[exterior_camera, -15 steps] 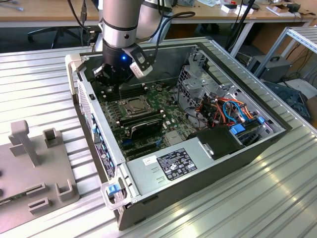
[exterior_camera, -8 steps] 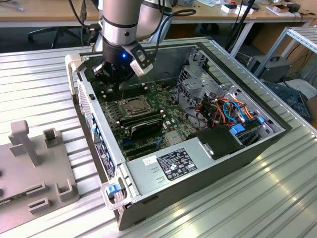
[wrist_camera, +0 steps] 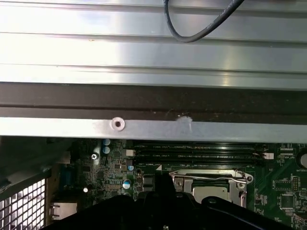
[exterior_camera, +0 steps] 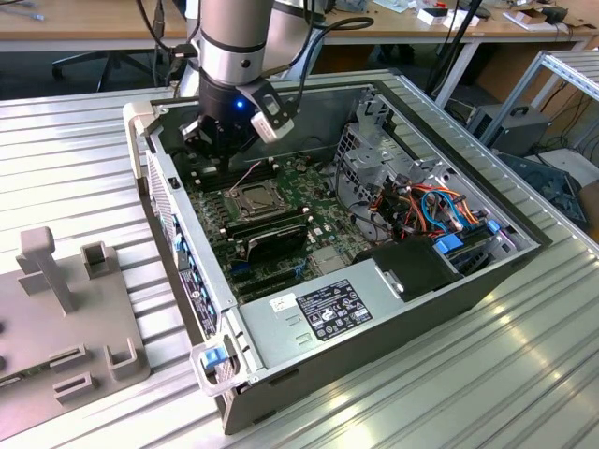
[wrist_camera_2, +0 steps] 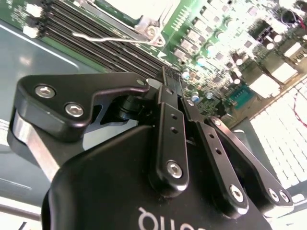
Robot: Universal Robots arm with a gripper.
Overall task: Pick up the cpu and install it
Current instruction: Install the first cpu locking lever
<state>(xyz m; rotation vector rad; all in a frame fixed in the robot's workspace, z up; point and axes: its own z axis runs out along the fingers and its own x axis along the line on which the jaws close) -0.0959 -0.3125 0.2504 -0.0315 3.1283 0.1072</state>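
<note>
My gripper [exterior_camera: 223,148] hangs inside the open computer case [exterior_camera: 393,309], just behind the motherboard's socket [exterior_camera: 255,198] towards the case's back wall. In the second wrist view its black fingers [wrist_camera_2: 165,110] meet at the gripper's tip [wrist_camera_2: 173,86], shut, and nothing shows between them. A pale silver-grey flat square, which looks like the cpu [wrist_camera: 209,192], lies in the socket under the shiny metal retention frame [wrist_camera: 178,183]. A thin wire lever [wrist_camera_2: 120,39] stands up at a slant from the frame's corner. The gripper stands above the board, apart from the socket.
Memory slots [wrist_camera: 196,153] run beside the socket, close to the case's rim [wrist_camera: 144,127]. Coloured cables [exterior_camera: 421,210] and a drive cage [exterior_camera: 370,140] fill the case on the exterior view's right. A grey fixture [exterior_camera: 65,281] stands on the ribbed table on the exterior view's left.
</note>
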